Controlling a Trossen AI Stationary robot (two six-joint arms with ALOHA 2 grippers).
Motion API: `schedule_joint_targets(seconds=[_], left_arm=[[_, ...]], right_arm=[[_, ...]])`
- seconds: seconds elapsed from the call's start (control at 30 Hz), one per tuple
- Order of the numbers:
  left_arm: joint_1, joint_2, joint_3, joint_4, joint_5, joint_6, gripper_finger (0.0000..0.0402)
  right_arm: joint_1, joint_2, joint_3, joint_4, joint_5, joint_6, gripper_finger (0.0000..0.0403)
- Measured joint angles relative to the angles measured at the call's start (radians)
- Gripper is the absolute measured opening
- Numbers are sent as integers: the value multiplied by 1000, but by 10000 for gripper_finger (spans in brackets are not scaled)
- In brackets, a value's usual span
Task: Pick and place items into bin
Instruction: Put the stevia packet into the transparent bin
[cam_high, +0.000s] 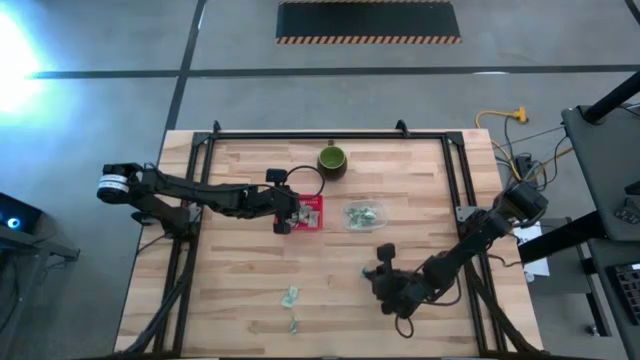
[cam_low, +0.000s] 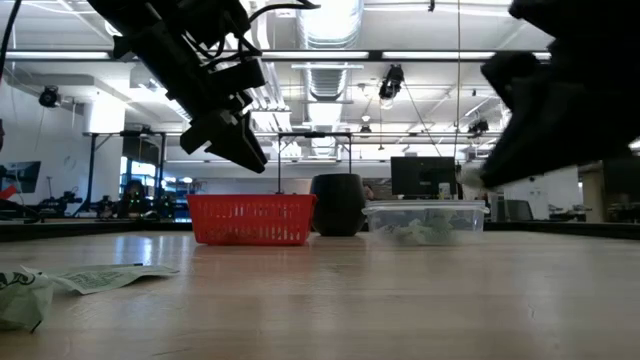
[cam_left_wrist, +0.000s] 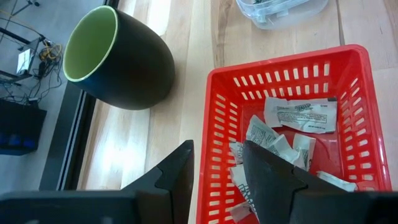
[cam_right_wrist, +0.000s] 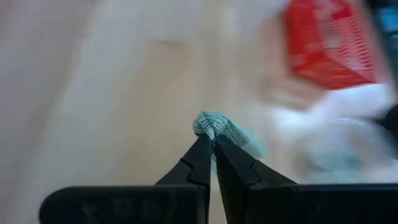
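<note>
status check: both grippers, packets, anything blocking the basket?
Left gripper open over red basket. Right gripper shut on packet, lifted. Two packets on table. Nothing blocking.

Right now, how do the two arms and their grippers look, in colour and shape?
Both arms are dark and slender. The left gripper has a black cable looping behind it; its fingers are matte black wedges. The left arm's base has a pale ring. The right gripper has thin black fingers tapering to points.

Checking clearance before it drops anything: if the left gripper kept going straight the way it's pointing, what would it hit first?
Probably the wrapped packets in the red basket; the left gripper points down over its rim.
</note>
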Motion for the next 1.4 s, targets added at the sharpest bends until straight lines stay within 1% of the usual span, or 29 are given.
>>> schedule_joint_targets(seconds=[0.13,0.23,0.37,0.53,0.6,0.77,1.0,1.27,1.4], left_arm=[[0,0,0,0,0,0,121],[0,0,0,0,0,0,121],[-1,0,0,0,0,0,121],[-2,0,0,-1,0,0,121],[-2,0,0,-2,0,0,121],[-2,0,0,-1,0,0,121],[-2,0,-1,-1,0,0,121],[-2,0,-1,-1,0,1,121],[-2,0,-1,-1,0,1,121]], right_arm=[[-11,-25,20,-93,149,-5,9],[-40,-51,20,-129,214,6,9],[-112,-99,18,-175,223,33,9],[-242,-154,10,-198,217,11,9],[-304,-175,6,-201,192,9,9],[-449,-200,-5,-202,24,-31,9],[-563,-194,-11,-199,-118,-54,9],[-601,-194,-22,-188,-132,-62,9],[-601,-193,-31,-160,-135,-80,25]])
